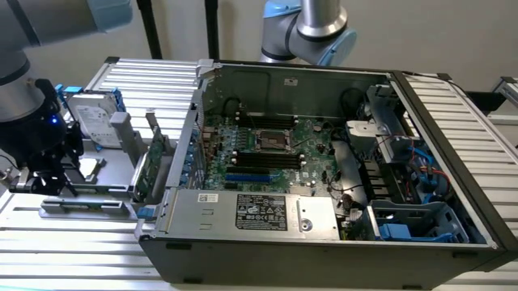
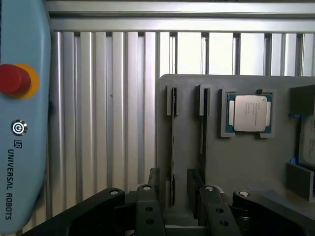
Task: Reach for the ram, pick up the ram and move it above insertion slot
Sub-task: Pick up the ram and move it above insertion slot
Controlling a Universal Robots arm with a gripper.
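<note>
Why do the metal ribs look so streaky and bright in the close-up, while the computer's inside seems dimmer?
Wrist view: the ribbed metal table mirrors light as pale streaks, and the processor lid gleams. Exterior view: the motherboard is evenly lit, while the cabled compartment at the exterior view's right sits in shadow.

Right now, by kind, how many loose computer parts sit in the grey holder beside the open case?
Hard drive: 1
Expansion card: 1
Processor chip: 1
Ram: 2 that I can make out
Total: 5
</note>
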